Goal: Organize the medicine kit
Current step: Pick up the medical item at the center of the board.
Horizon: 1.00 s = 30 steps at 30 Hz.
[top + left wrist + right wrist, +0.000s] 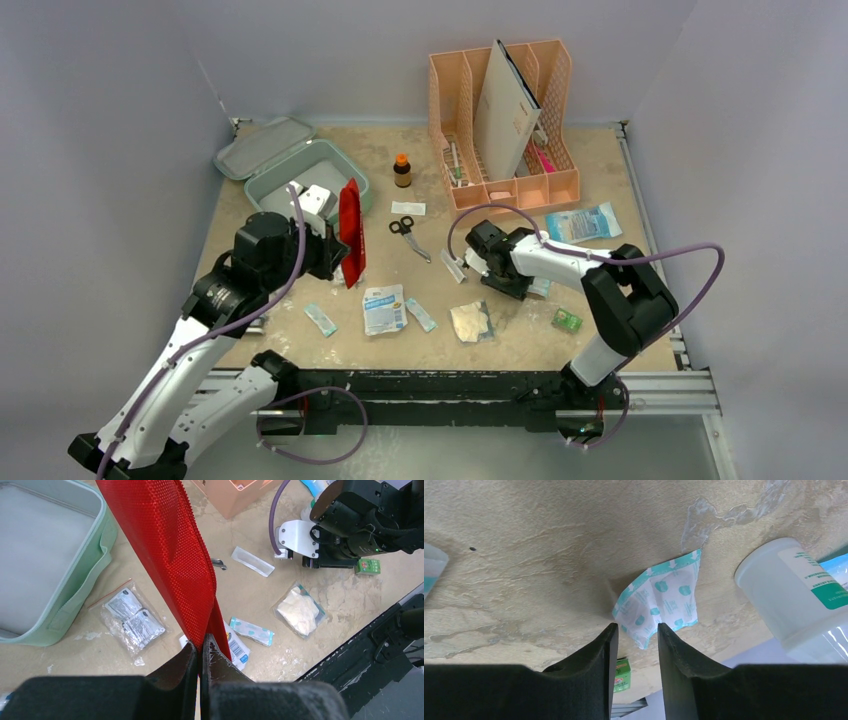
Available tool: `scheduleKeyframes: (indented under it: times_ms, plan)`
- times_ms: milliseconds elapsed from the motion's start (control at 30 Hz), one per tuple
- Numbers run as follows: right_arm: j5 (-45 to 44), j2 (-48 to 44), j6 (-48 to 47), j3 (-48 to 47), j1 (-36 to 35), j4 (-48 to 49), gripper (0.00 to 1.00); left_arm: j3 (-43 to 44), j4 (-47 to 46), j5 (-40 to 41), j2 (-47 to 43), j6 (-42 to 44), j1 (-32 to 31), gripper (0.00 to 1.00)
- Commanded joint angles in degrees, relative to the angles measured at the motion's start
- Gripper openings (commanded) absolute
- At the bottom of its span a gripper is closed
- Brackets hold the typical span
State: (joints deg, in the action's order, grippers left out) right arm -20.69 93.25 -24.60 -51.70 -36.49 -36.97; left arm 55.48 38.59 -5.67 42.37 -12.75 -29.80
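The mint-green medicine kit [268,185] stands open at the back left, its lid [262,147] laid back and nothing inside. In the left wrist view its wall [75,580] is on the left. My left gripper [202,642] is shut on the lower edge of a red mesh first-aid pouch [350,230], held upright just right of the kit. My right gripper [634,627] points down at the table right of centre, jaws apart. The corner of a teal-and-white sachet [661,600] lies between its fingertips without touching them.
A peach file organizer [505,120] stands at the back. Scissors [408,235], a brown bottle [402,170] and a white strip [408,208] lie mid-table. Several packets [384,308] and a foil pack [470,320] lie near the front. A green box [567,320] sits front right.
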Motion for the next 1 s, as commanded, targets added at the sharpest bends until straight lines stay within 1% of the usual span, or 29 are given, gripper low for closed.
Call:
scheduleKeyframes:
  times_ms: [0, 100, 367, 400, 467, 533, 600, 633, 733, 833, 900, 967]
  plan:
    - [-1.3, -0.3, -1.7, 0.4, -0.3, -0.1, 0.37, -0.3, -2.1, 0.3, 0.0, 0.1, -0.1, 0.00]
    - [0.0, 0.0, -1.7, 0.5, -0.3, -0.1, 0.36, -0.3, -2.1, 0.2, -0.1, 0.1, -0.1, 0.00]
    - [-0.9, 1.1, -1.6, 0.3, -0.6, 0.3, 0.30, -0.4, -2.1, 0.2, -0.1, 0.1, -0.1, 0.00]
    - [-1.1, 1.1, -1.6, 0.4, -0.6, 0.3, 0.27, -0.4, -2.1, 0.1, 0.0, 0.1, -0.1, 0.00]
    - [-1.4, 0.9, -1.4, 0.2, -0.6, 0.3, 0.15, -0.4, -2.1, 0.2, -0.1, 0.1, 0.0, 0.00]
    - [-0.9, 0.4, -0.8, -0.3, -0.6, -0.1, 0.06, -0.4, -2.1, 0.2, 0.0, 0.2, 0.0, 0.00]
    - [0.1, -0.7, 0.0, -1.6, -0.7, -1.1, 0.00, -0.5, -2.1, 0.2, 0.0, 0.2, -0.1, 0.00]
    - [0.8, -1.6, 0.6, -2.3, -0.8, -1.8, 0.00, -0.4, -2.1, 0.0, 0.1, 0.3, -0.1, 0.00]
    - [4.3, -5.9, 2.6, -4.1, -0.9, -2.5, 0.00, -0.4, -2.2, -0.2, 0.7, 0.4, 0.0, 0.00]
    - [10.5, -11.1, 6.9, -6.7, -1.0, -3.0, 0.00, -0.5, -2.1, -0.8, 1.7, 0.4, -0.1, 0.00]
    - [17.1, -15.0, 10.7, -8.6, -1.0, -2.9, 0.00, -0.5, -2.1, -1.1, 2.2, 0.4, 0.0, 0.00]
    - [22.7, -18.4, 15.7, -9.5, -1.1, -0.2, 0.00, -0.4, -2.2, -1.5, 2.7, 0.2, -0.1, 0.00]
